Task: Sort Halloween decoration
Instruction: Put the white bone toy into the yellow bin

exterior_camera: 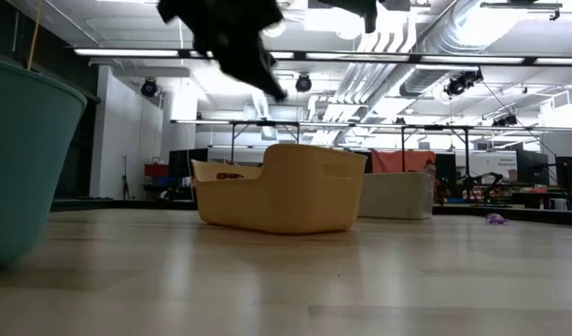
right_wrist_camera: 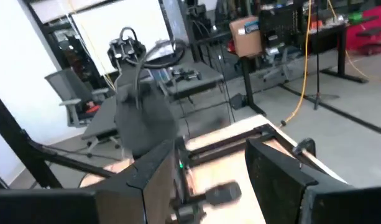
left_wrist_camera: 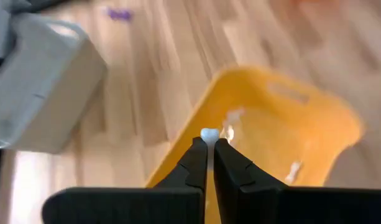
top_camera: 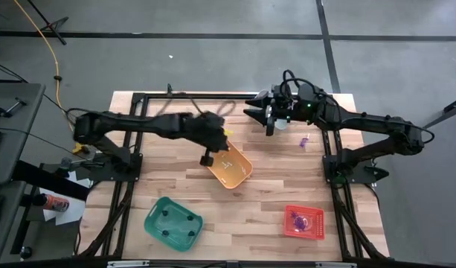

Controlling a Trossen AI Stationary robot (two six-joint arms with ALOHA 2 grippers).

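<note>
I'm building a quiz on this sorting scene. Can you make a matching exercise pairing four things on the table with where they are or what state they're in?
Things:
1. orange bin
2. green bin
3. left hand
4. right hand

Places or states:
A. open, at the table's far edge
B. near edge, left side
C. shut on a whitish trinket
D. middle of the table

Pairs: 1-D, 2-B, 3-C, 4-A

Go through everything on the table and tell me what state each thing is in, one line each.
left gripper: shut on a whitish trinket, above the orange bin
right gripper: open, empty, raised at the table's far side
orange bin: upright, whitish pieces inside
green bin: upright, dark trinkets inside
red bin: upright, purple trinkets inside
grey bin: upright, contents hidden
purple trinket: loose on the table
</note>
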